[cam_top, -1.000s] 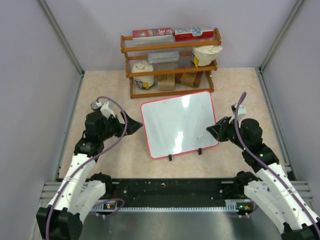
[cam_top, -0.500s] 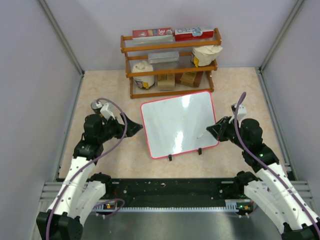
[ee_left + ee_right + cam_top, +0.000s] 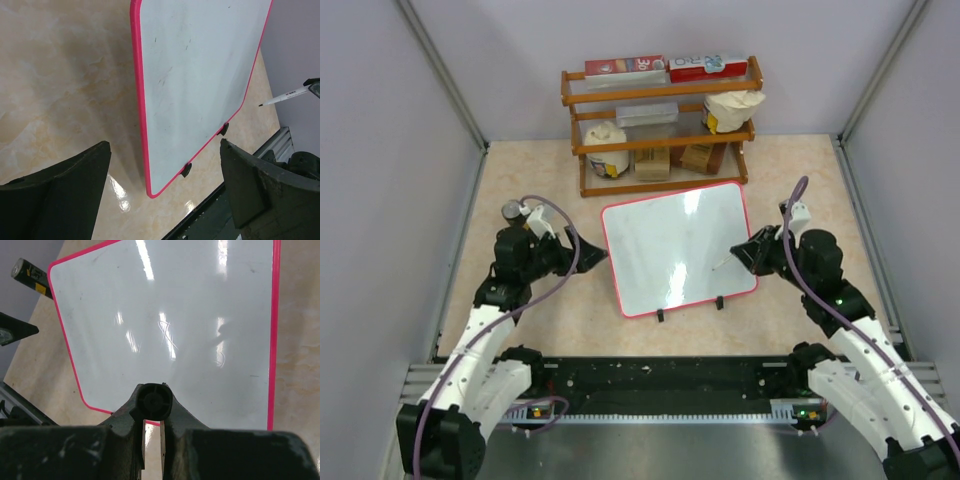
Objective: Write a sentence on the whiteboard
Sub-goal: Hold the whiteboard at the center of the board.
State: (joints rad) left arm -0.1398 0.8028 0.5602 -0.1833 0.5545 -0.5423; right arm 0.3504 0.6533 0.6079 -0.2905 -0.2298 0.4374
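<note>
Locate the whiteboard (image 3: 675, 250) at the centre of the table (image 3: 530, 170), its two black tabs on the near edge. The marker (image 3: 285, 95) is clamped in the right gripper (image 3: 752, 253), with its tip over the board's right part; you cannot tell whether it touches. The left gripper (image 3: 592, 253) stands spread wide and empty, just beside the board's left edge

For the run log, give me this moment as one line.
left claw: open, beside board | right claw: shut on marker, at board's right side | board: no writing yet
</note>
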